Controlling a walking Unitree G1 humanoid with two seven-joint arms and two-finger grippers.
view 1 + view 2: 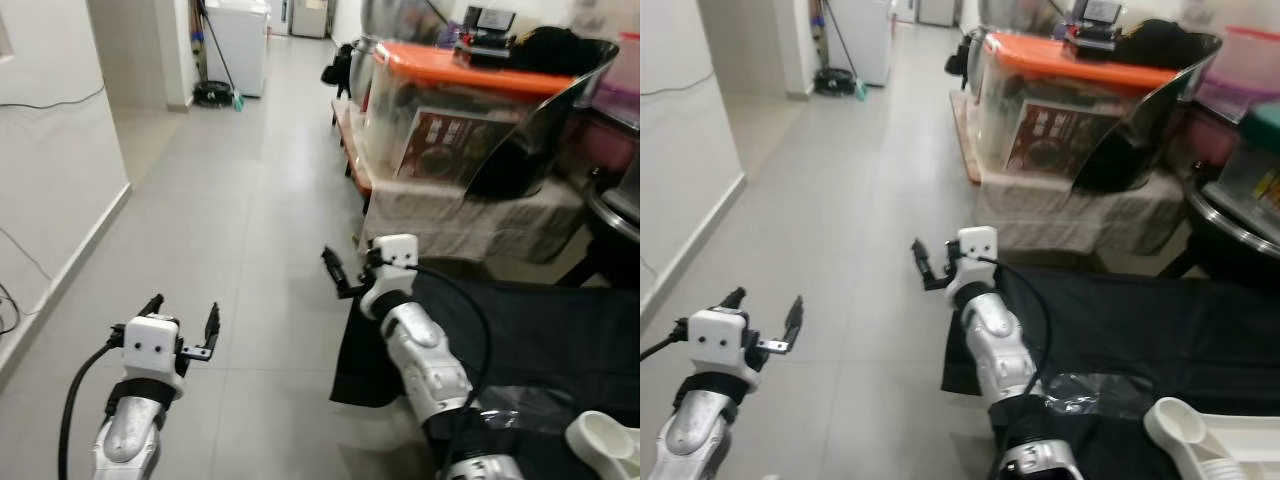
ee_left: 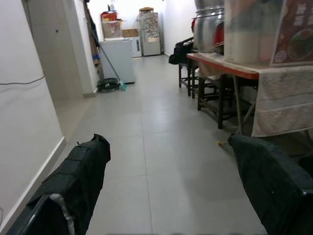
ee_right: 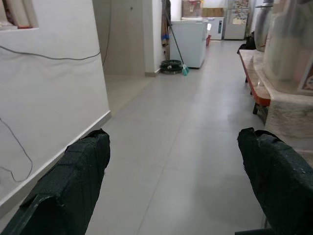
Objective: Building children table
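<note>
Left pincer [image 1: 184,322] hovers high over the grey tiled floor [image 1: 250,200], its two black fingers spread wide with nothing between them. Right pincer [image 1: 345,272] is raised a little farther ahead, at the far left corner of a black cloth [image 1: 540,320] spread on a table; its wrist view shows its fingers [image 3: 73,181] held apart and empty. At the near right corner, a white plastic part [image 1: 605,440] of the children table lies on that cloth beside a crumpled clear plastic sheet [image 1: 520,405]. Beyond the cloth, a tabletop draped with beige fabric [image 1: 470,215] carries a clear storage bin with an orange lid [image 1: 450,100]. Far down the corridor, a white chest freezer [image 1: 238,45] stands against the wall.
</note>
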